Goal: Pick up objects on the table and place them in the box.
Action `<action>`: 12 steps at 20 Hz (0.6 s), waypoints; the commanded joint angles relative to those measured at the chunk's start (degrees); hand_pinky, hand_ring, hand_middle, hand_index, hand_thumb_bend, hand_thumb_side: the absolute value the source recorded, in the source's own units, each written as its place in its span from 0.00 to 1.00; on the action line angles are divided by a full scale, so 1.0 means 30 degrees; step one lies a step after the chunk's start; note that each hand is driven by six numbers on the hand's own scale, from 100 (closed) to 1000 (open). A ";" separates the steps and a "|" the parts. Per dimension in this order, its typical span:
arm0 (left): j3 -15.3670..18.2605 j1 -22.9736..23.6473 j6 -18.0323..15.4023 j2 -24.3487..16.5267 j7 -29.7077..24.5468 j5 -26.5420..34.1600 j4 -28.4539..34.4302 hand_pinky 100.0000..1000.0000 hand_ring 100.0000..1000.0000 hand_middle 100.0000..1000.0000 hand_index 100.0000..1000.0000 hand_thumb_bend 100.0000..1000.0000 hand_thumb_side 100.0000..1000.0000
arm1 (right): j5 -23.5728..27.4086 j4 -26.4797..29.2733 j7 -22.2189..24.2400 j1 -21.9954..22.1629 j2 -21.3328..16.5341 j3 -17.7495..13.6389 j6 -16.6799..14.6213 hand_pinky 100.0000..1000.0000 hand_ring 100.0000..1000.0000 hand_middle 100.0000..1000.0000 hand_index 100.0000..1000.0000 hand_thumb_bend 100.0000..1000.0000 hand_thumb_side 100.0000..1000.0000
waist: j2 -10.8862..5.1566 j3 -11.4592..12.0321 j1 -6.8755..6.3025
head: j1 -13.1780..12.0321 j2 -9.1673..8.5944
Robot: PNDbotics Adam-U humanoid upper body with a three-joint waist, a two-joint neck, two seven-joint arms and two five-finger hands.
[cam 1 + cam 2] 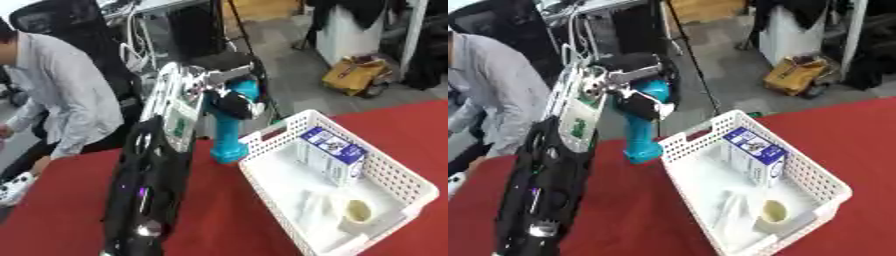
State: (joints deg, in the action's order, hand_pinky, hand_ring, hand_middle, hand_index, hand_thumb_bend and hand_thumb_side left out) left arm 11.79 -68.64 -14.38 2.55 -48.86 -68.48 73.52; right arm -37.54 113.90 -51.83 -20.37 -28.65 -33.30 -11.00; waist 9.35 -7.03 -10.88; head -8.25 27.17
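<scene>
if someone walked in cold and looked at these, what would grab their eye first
Most likely the teal power tool, held up above the red table by the robot's left hand, just left of the white basket. Next, the basket's contents: a blue and white carton lying on its long side, and a tape roll near its front corner.

basket (262, 186) near end holding a tape roll, blue carton (332, 152) blocking far end

No text (carton (332, 150) included) is legible.

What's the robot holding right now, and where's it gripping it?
The left hand holds a teal tool, fingers curled around its upper end. No right hand shows.
</scene>
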 commanded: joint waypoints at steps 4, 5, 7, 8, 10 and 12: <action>-0.0222 -0.2207 -0.0898 0.0081 -0.1036 0.1034 -0.0068 0.00 0.09 0.31 0.40 0.00 0.16 | 0.0331 0.0229 -0.0044 -0.0678 -0.0784 0.0218 -0.0058 0.67 0.49 0.34 0.34 0.00 0.24 | -0.0333 -0.0919 -0.0064 | -0.0460 -0.0302; -0.0260 -0.2470 -0.0826 0.0154 -0.1036 0.1166 -0.0020 0.00 0.09 0.31 0.40 0.00 0.16 | 0.0394 0.0229 -0.0044 -0.0802 -0.0803 0.0266 -0.0101 0.67 0.49 0.34 0.34 0.00 0.24 | -0.0298 -0.1207 -0.0157 | -0.0628 -0.0360; -0.0318 -0.2780 -0.0701 0.0180 -0.1036 0.1271 0.0073 0.00 0.09 0.31 0.40 0.00 0.16 | 0.0498 0.0229 -0.0044 -0.0982 -0.0825 0.0343 -0.0193 0.67 0.49 0.34 0.34 0.00 0.24 | -0.0222 -0.1637 -0.0308 | -0.0914 -0.0453; -0.0333 -0.2874 -0.0660 0.0159 -0.1036 0.1260 0.0095 0.00 0.10 0.31 0.40 0.00 0.16 | 0.0539 0.0229 -0.0044 -0.1049 -0.0831 0.0376 -0.0240 0.67 0.49 0.34 0.34 0.00 0.24 | -0.0190 -0.1800 -0.0366 | -0.1029 -0.0490; -0.0324 -0.2951 -0.0608 0.0097 -0.1036 0.1070 0.0134 0.00 0.10 0.32 0.40 0.00 0.16 | 0.0627 0.0229 -0.0044 -0.1173 -0.0848 0.0407 -0.0334 0.67 0.49 0.34 0.34 0.00 0.24 | -0.0111 -0.2150 -0.0503 | -0.1258 -0.0583; -0.0304 -0.2938 -0.0620 0.0079 -0.1036 0.0804 0.0189 0.00 0.10 0.32 0.40 0.00 0.16 | 0.0749 0.0229 -0.0044 -0.1294 -0.0847 0.0434 -0.0434 0.67 0.49 0.34 0.34 0.00 0.24 | 0.0017 -0.2401 -0.0611 | -0.1433 -0.0716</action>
State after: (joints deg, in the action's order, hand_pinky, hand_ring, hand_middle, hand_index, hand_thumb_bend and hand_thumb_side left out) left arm 10.78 -75.69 -13.84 3.96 -49.41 -65.67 72.89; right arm -35.88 113.90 -51.75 -23.37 -29.06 -32.10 -11.74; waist 10.19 -14.42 -13.65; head -12.04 25.62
